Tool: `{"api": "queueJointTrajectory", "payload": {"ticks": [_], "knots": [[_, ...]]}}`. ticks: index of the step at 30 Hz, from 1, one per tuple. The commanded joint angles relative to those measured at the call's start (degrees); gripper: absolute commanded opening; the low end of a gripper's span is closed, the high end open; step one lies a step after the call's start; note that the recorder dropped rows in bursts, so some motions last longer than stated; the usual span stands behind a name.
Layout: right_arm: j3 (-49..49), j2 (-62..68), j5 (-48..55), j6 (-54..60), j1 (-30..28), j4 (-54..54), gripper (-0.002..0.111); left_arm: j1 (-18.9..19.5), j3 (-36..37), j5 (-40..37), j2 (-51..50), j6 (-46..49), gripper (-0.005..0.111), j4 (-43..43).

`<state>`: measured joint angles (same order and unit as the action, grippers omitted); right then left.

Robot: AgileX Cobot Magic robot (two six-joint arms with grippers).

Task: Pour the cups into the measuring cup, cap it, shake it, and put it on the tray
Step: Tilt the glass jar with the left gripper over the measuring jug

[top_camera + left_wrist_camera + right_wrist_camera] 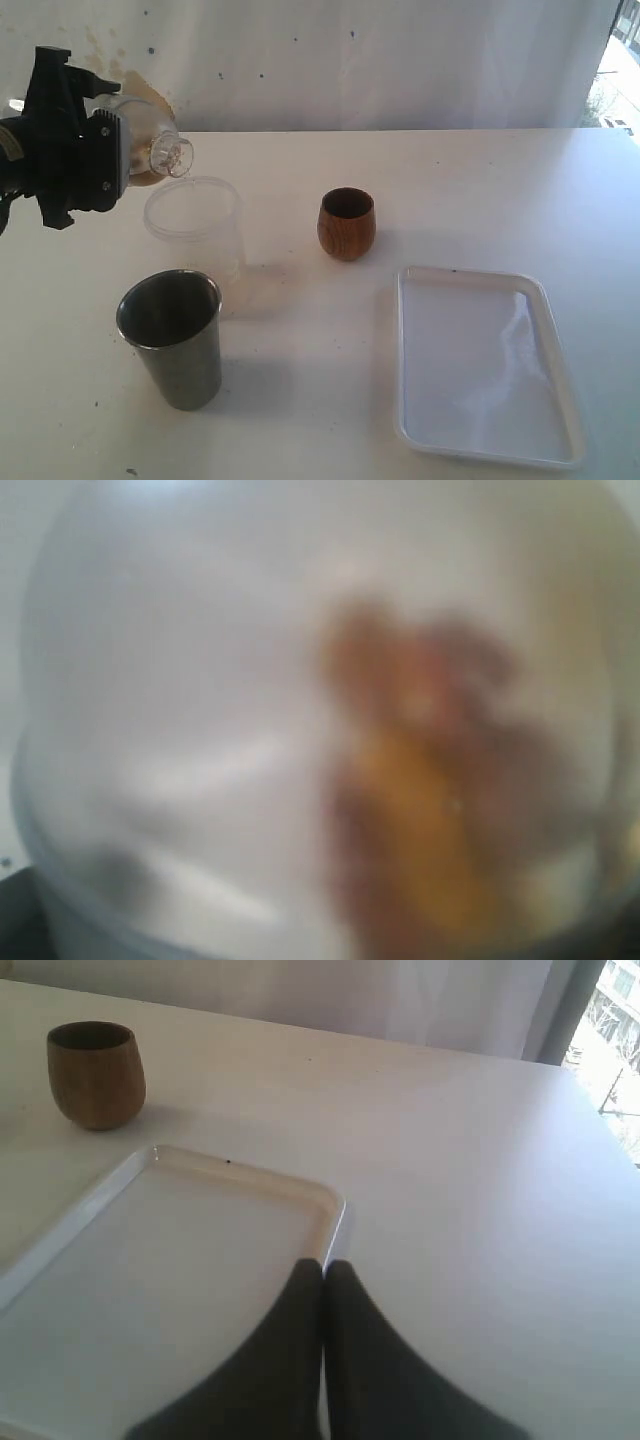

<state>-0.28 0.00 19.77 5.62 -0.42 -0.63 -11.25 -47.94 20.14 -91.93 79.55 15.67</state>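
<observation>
My left gripper (118,152) is shut on a clear glass vessel (150,140), holding it tipped on its side above the table at the far left. Brown contents show inside it, and it fills the left wrist view as a blurred glass vessel (300,730). The brown wooden cup (347,223) stands mid-table, also seen as the wooden cup (96,1073). The steel tumbler (175,335) stands upright at the front left. The white tray (560,400) lies at the front right. My right gripper (323,1265) is shut and empty, hovering short of the tray; it is outside the exterior view.
A frosted plastic cup (195,235) stands upright just below and right of the held vessel, behind the tumbler. A white wall backs the table (480,190). A bright window (622,80) lies at the far right.
</observation>
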Motion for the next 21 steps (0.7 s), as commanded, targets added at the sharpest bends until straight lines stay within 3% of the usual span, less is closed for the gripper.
{"api": "queueJointTrajectory", "payload": {"ticks": [1, 8, 21], "knots": [[0.28, 0.00, -0.18, -0.29, -0.16, 0.23, 0.000, 1.89, -0.86, 4.68, -0.02, 0.05, 0.000, -2.04], [0.28, 0.00, -0.18, -0.29, -0.16, 0.23, 0.000, 1.92, -0.86, 9.67, -0.15, 3.33, 0.000, -2.04], [0.28, 0.00, -0.18, -0.29, -0.16, 0.23, 0.000, 1.92, -1.10, 9.68, -0.72, 11.18, 0.000, -2.04]]}}
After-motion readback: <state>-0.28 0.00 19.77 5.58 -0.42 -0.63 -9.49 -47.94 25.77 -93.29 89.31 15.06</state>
